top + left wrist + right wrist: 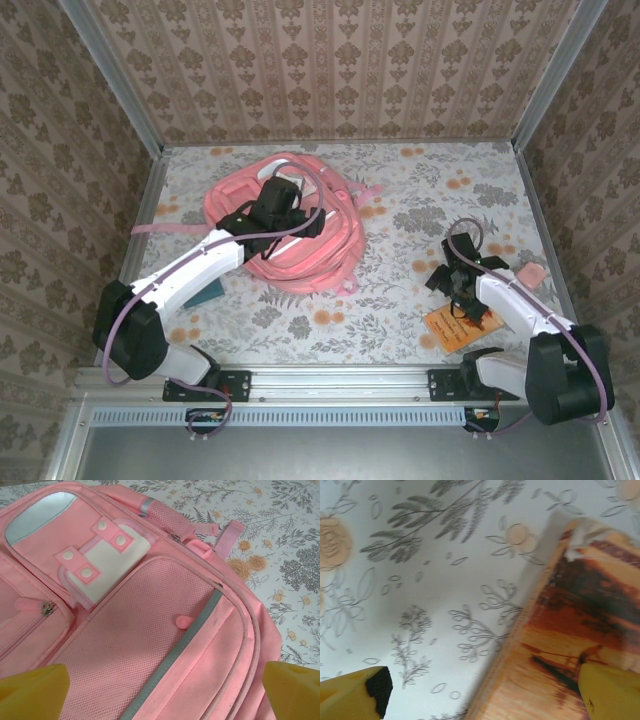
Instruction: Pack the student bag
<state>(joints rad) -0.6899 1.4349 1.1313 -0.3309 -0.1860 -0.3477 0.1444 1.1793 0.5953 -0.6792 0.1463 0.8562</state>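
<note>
Two arms, one bag, three loose items, listed from the near edge outward.

- **Book** (pixel 455 328), one, orange cover, at 5 o'clock on the table (pixel 400 190). It lies flat with the cover up. The right wrist view shows the right fingers (pixel 610 690) spread wide, one tip over the cover and the other over bare cloth, with nothing held. This reads as a straddle of the book's edge ahead of a pick.
- **Teal flat item** (pixel 208 293), one, at 8 o'clock, partly under the left arm. I cannot tell what it is.
- **Small pink block** (pixel 530 272), one, at 3 o'clock near the right wall, apart from the book. It may be an eraser.
- **Student bag** (pixel 310 255), one, left of the table's middle toward 10 o'clock. It lies on its back with the front pockets up, which likely keeps the zips reachable from above. One thin strap trails out toward 9 o'clock.
  - Seen from the left wrist: one mesh pocket (pixel 130 645), one white patch (pixel 112 555) with four round studs, and one zip pull (pixel 47 609) at the left.
  - The pockets look shut, so I judge that no packing can begin until one is opened.
- **Left fingers** (pixel 30 692), one pair, above the mesh pocket. They are fully apart and grip nothing, and whether they touch the fabric is unclear.
</note>
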